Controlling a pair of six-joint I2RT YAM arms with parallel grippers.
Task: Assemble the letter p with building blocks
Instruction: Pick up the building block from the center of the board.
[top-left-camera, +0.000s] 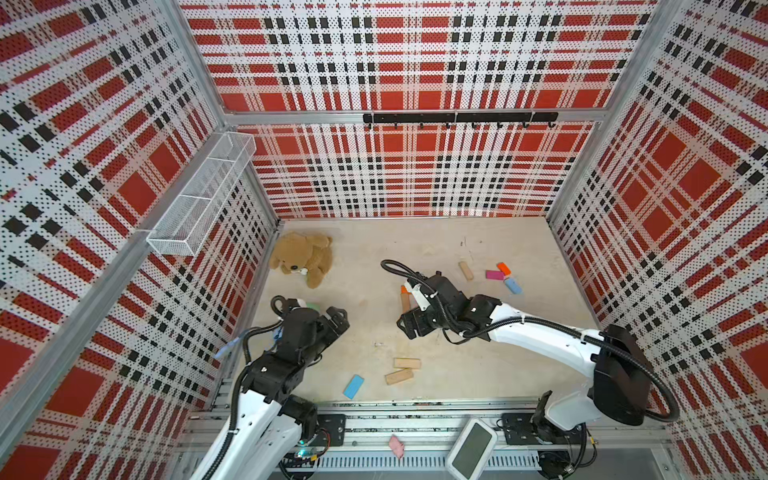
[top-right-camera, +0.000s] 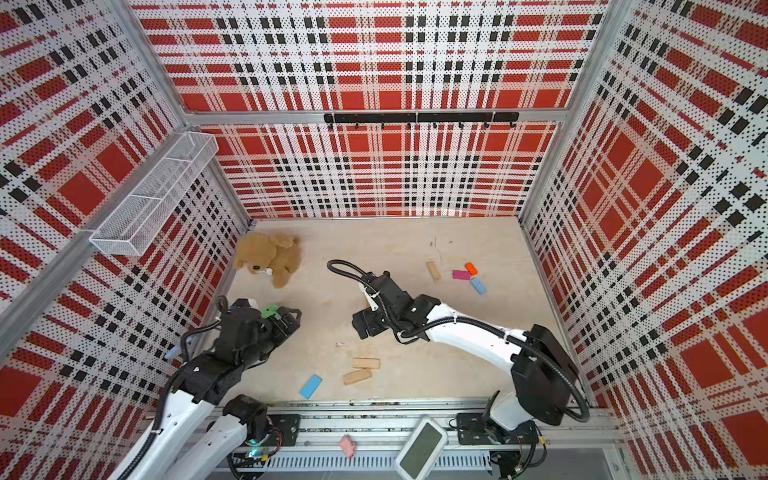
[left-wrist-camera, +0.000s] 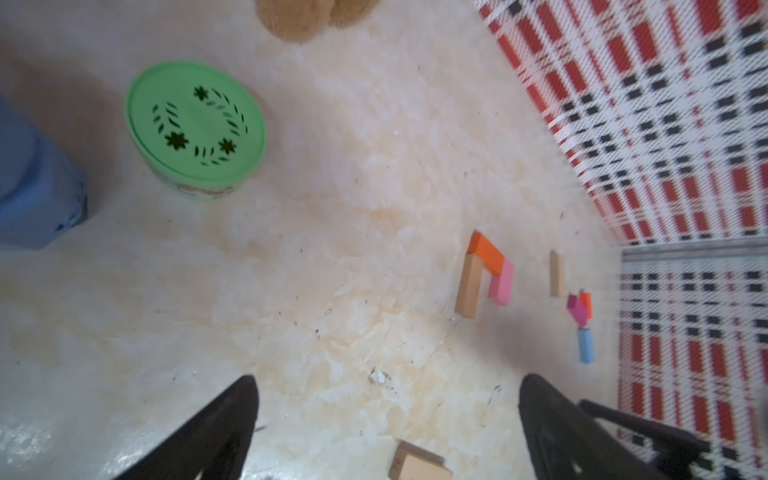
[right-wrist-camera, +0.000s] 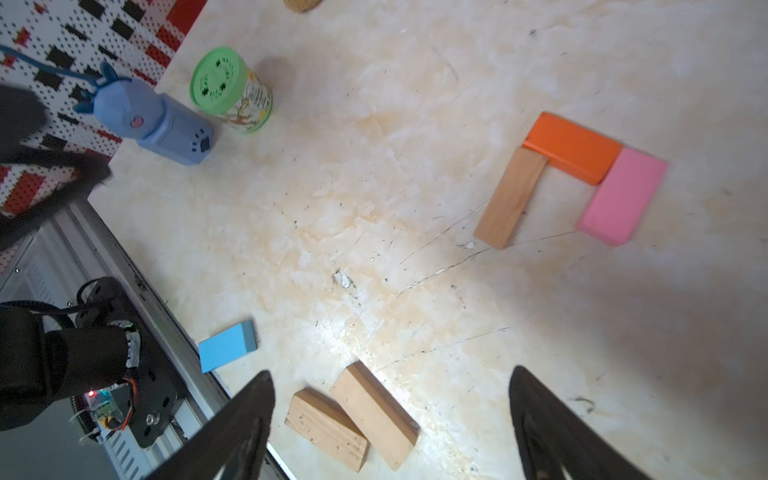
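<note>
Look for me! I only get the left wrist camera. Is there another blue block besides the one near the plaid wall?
Observer: Yes. A second light blue block lies near the front of the table, beside two wooden blocks.
Operator: Any pink blocks hiding?
Observer: What looks like a pink block lies off the table, on the metal frame in front.
Operator: Where's the other hand?
Observer: The right hand is open and empty, near the arch of orange, wooden and pink blocks.
</note>
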